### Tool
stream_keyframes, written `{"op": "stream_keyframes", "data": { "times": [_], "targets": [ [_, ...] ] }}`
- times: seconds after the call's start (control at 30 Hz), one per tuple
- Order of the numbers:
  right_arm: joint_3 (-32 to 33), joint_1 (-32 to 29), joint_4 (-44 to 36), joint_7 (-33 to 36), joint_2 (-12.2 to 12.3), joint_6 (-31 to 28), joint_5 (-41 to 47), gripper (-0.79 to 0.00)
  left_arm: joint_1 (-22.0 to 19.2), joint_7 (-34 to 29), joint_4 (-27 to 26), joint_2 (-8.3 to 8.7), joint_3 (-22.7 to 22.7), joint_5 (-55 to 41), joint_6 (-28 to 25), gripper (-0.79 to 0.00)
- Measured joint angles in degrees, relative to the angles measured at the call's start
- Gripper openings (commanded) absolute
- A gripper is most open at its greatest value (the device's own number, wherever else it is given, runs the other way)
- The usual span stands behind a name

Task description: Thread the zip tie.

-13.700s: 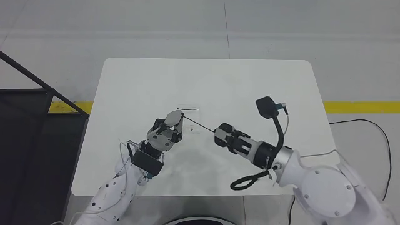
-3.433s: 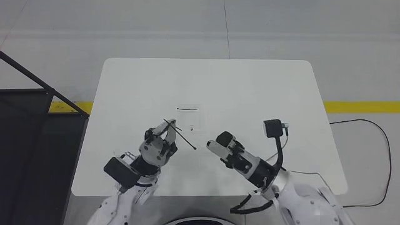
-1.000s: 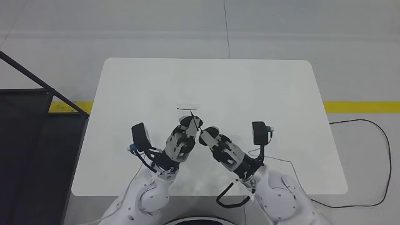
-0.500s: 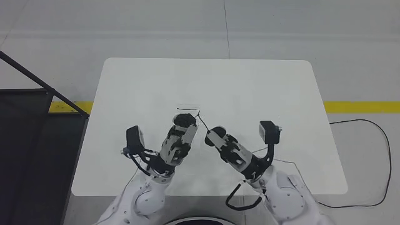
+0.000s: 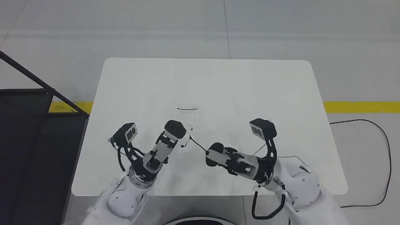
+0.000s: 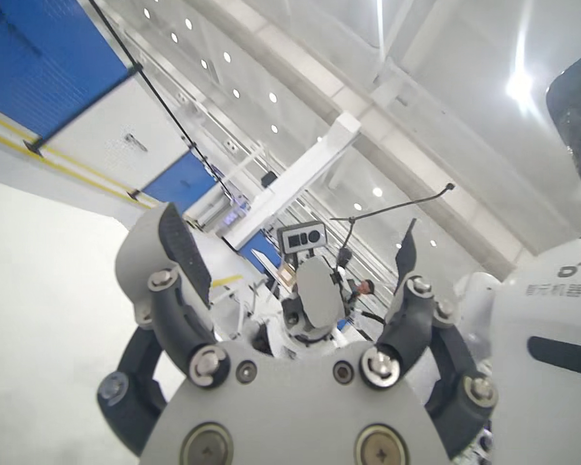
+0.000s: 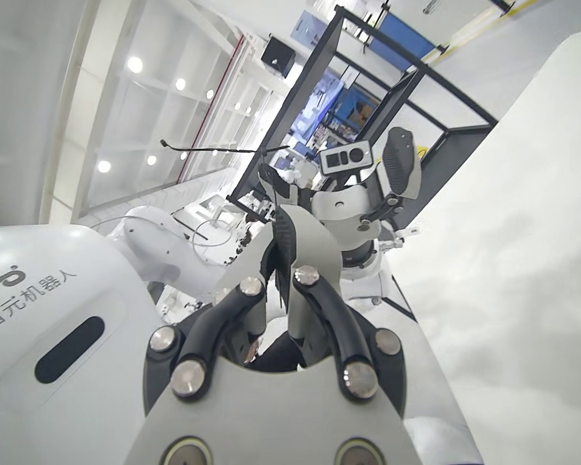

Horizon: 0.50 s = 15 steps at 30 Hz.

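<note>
The right jaws pinch the tie (image 7: 208,149) tight. The left jaws, at ten o'clock from them, are wide open, holding nothing. The tie looks threaded.

- The left claw (image 6: 295,254) has two pale grey fingers faced with black ridged pads (image 6: 184,249).
- Black curved links (image 6: 174,321) join these fingers to a rounded grey base plate (image 6: 295,418).
- Silver round-head screws (image 6: 206,363) sit at each link pivot, and two larger cross-head screws sit low on the plate.
- The right claw (image 7: 281,210) has the same build: grey fingers, black ribbed facing, black links and silver screws.
- The arm shell (image 7: 68,292) is glossy white, with a black oval slot and dark printed markings.
- A black camera box (image 5: 261,127) stands on a curved black stalk at each wrist.
- A black cable (image 5: 254,205) loops beside the right arm.
</note>
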Motion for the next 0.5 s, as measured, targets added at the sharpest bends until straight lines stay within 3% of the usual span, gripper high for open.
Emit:
{"op": "stream_keyframes", "data": {
  "times": [0.07,0.17,0.5],
  "targets": [
    [0.2,0.5,0.2,3.2,0.2,0.8,2.3,-0.785,-0.8,-10.4,-1.0,1.29,-0.6,-10.5,2.9,0.000],
    [0.3,0.7,0.2,4.6,0.3,1.1,3.0,-0.785,-1.3,-20.3,-1.2,2.13,-2.5,-21.0,5.6,0.000],
    [0.1,0.6,0.3,4.1,0.3,1.4,2.7,-0.785,-0.9,-20.4,-2.3,2.09,-0.9,-20.8,6.9,0.000]
  ]
}}
